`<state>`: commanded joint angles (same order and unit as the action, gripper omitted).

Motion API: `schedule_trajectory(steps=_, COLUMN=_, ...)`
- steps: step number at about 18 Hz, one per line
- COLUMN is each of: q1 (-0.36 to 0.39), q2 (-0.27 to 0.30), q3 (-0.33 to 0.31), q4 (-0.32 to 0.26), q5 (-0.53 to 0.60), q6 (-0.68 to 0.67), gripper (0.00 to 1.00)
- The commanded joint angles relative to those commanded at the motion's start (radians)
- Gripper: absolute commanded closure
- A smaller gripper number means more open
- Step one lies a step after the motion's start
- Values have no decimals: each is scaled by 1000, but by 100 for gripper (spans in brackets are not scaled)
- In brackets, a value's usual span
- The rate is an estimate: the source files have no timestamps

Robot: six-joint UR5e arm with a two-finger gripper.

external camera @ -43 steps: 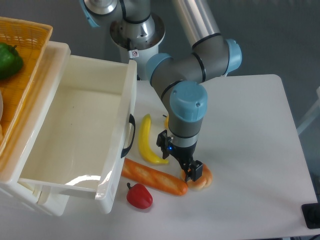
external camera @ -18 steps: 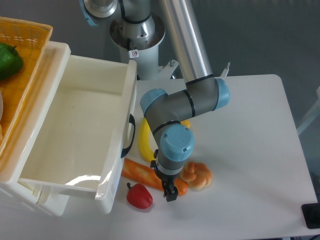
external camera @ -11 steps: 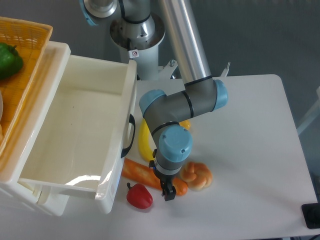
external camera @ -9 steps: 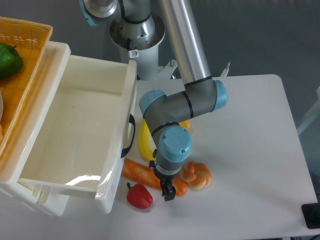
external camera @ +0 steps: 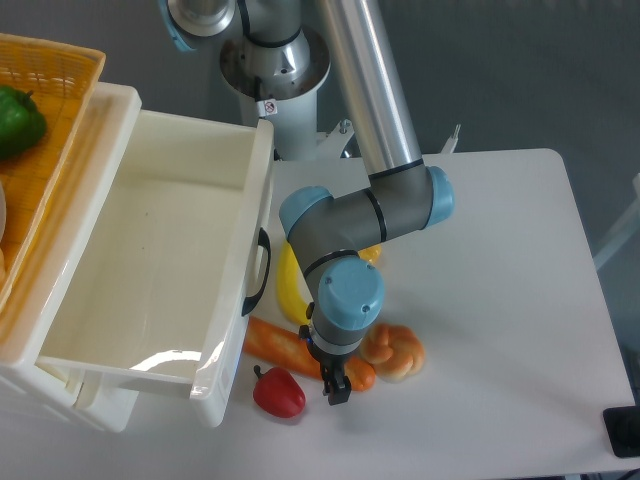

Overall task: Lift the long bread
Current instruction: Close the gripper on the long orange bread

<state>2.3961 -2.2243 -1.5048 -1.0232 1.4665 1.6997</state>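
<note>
Surface: white table [external camera: 500, 300] under us, with a dark grey floor behind it; its far edge and right edge show, and the rounded far-right corner.
Open room: we see bare tabletop across the whole right half, from the bun out to the right edge.
Crowded side: everything sits near the left, close to the drawer front.
Gripper [external camera: 338, 385]: our wrist points straight down over the right end of the long bread; the dark fingers are low at the loaf, one visible on the near side. The jaws stand wide open; we cannot tell whether they grip it.
Long bread [external camera: 285, 345]: lying flat on the table, slanting from the drawer front down toward the right, its right end showing just right of our gripper.
Neighbours: knotted bun [external camera: 396, 350] just right of the loaf's end; red pepper [external camera: 279, 392] just in front of it; banana [external camera: 290, 290] behind it, partly covered by our arm.
Drawer [external camera: 150, 270]: white, pulled open, nothing visible inside; black handle [external camera: 262, 272] faces the banana.
Basket [external camera: 55, 90]: orange wicker at the far left, holding a green pepper [external camera: 20, 120].
</note>
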Motion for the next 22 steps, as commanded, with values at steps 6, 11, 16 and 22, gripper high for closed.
schedule_trajectory(steps=6, q1=0, q2=5, q3=2, q4=-3, q5=0, q6=-2, gripper=47)
schedule_trajectory(steps=11, q1=0, q2=9, q3=0, q4=-6, q5=2, q6=-9, gripper=77)
schedule_trajectory(steps=16, q1=2, q2=21, q3=-2, q4=-14, q5=8, q6=-15, gripper=100)
schedule_trajectory(steps=22, q1=31, q2=89, q3=0, q4=-28, q5=12, q6=-101, gripper=100)
